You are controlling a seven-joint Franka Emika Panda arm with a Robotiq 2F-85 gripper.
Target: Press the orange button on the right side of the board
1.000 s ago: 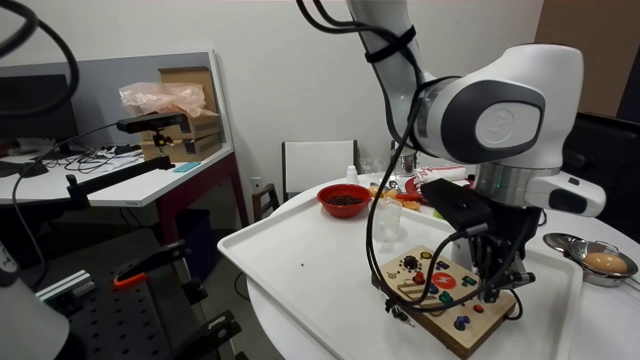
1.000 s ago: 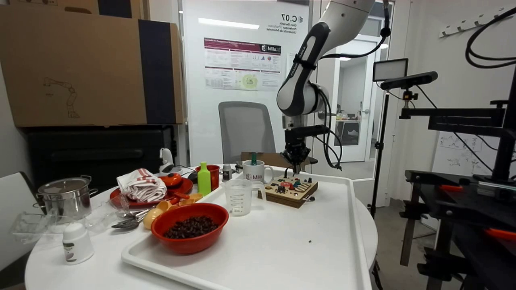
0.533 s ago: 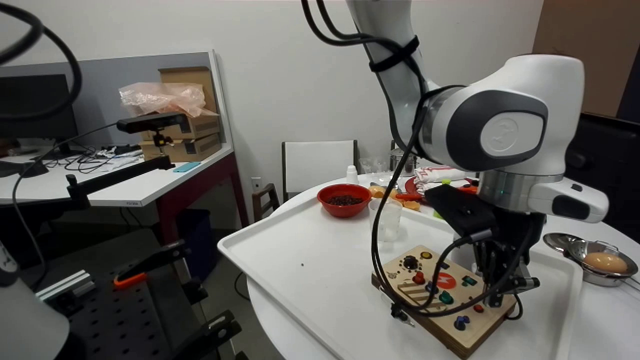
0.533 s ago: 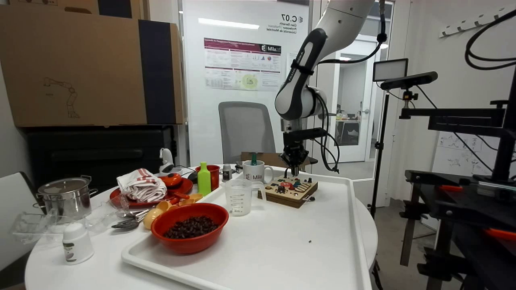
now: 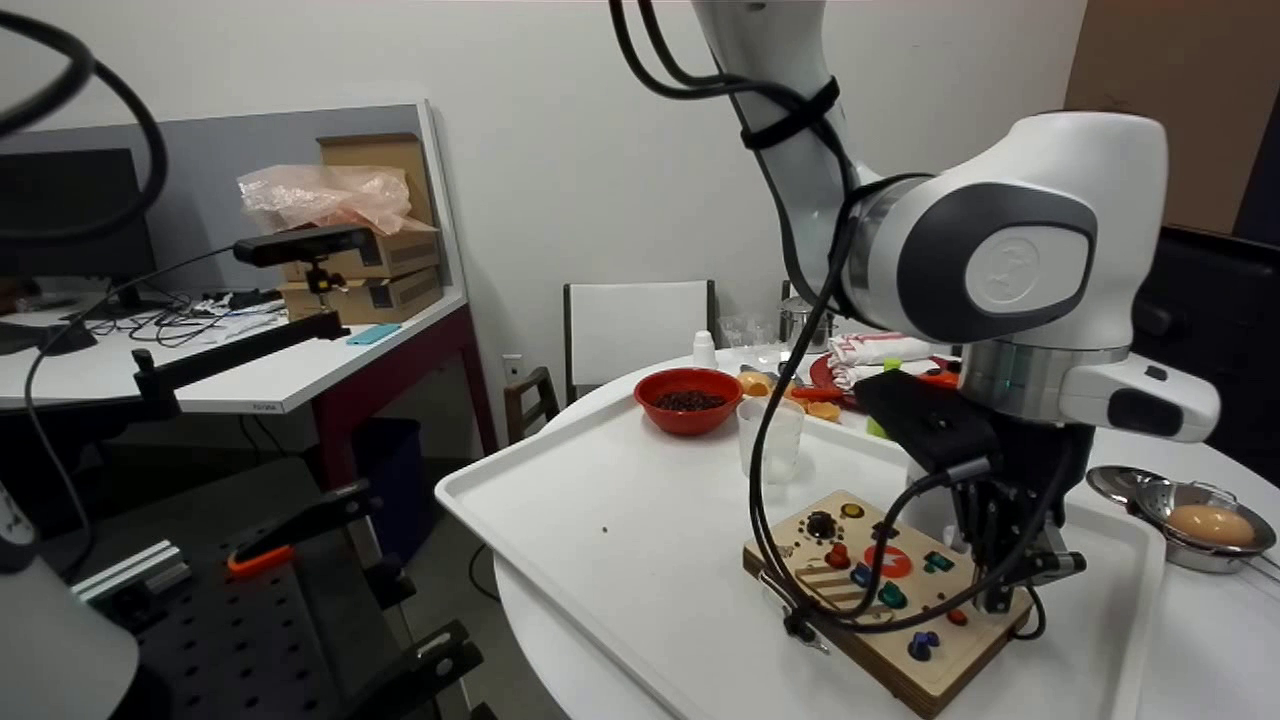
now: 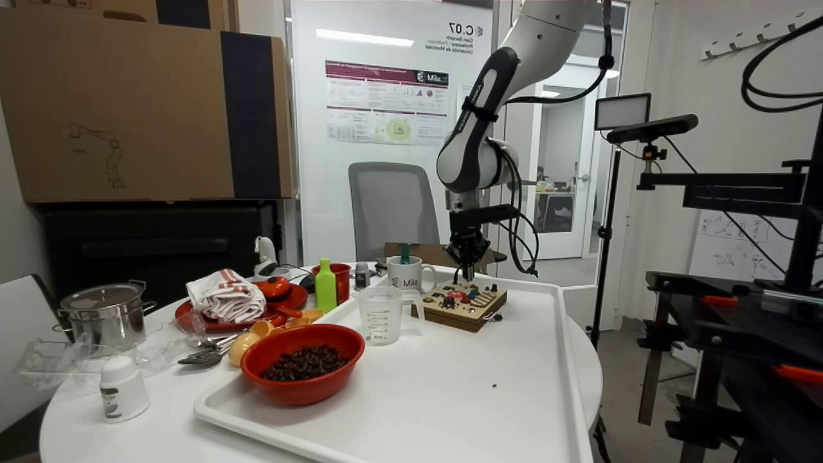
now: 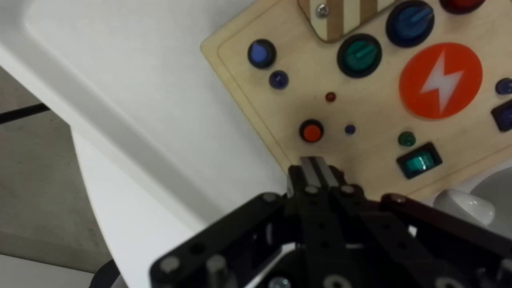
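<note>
The board (image 7: 376,108) is a light-wood panel with coloured buttons and knobs; it lies on the white tray in both exterior views (image 5: 965,655) (image 6: 450,316). The orange button (image 7: 311,132), in a black ring, sits near the board's edge. It also shows in an exterior view (image 5: 957,617). My gripper (image 7: 314,161) is shut and empty, pointing down over the board. Its fingertips appear just below the orange button in the wrist view, beside it and not over it. In both exterior views the fingertips (image 5: 993,602) (image 6: 469,276) are close to the board's surface; contact cannot be told.
A white mug (image 6: 405,275) stands close behind the board. A clear measuring cup (image 6: 380,315) and a red bowl of beans (image 6: 302,376) are on the white tray (image 6: 569,386). The arm's black cable (image 5: 760,470) hangs across the board in an exterior view.
My gripper has come down a little and shifted slightly sideways, to the right in an exterior view. It stays shut. The board has not moved.
</note>
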